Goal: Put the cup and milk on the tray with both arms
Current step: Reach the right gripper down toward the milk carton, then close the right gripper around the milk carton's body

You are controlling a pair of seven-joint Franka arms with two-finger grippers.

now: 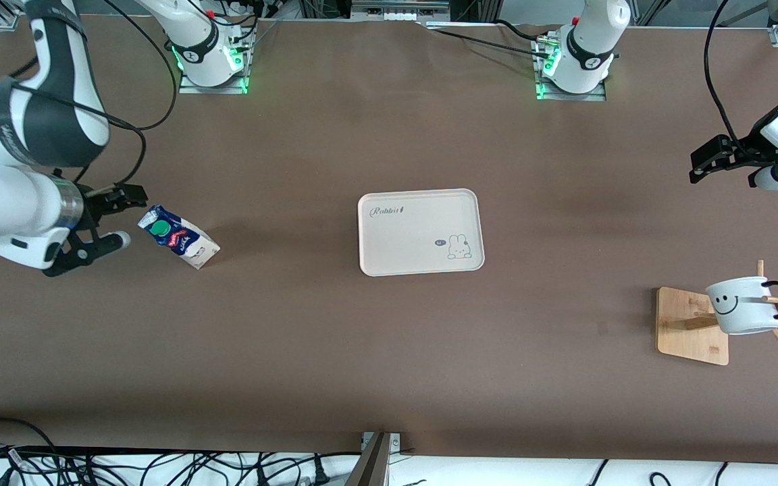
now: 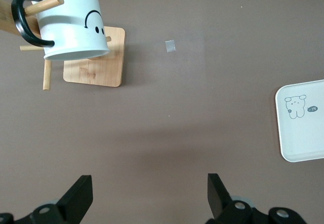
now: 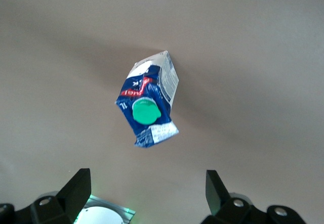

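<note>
So, as it stands right now
Tray: the cream-white tray lies flat in the middle of the table, nothing on it; a corner with the bunny shows in the left wrist view
Milk: the carton stands on the table toward the right arm's end, well apart from the tray, green cap up
Cup: the smiley mug hangs by its black handle on a peg of the wooden rack, toward the left arm's end
Right gripper: raised, just beside the milk, fingers spread wide, gripping nothing
Left gripper: up over bare table, fingers apart and empty, the rack near
</note>
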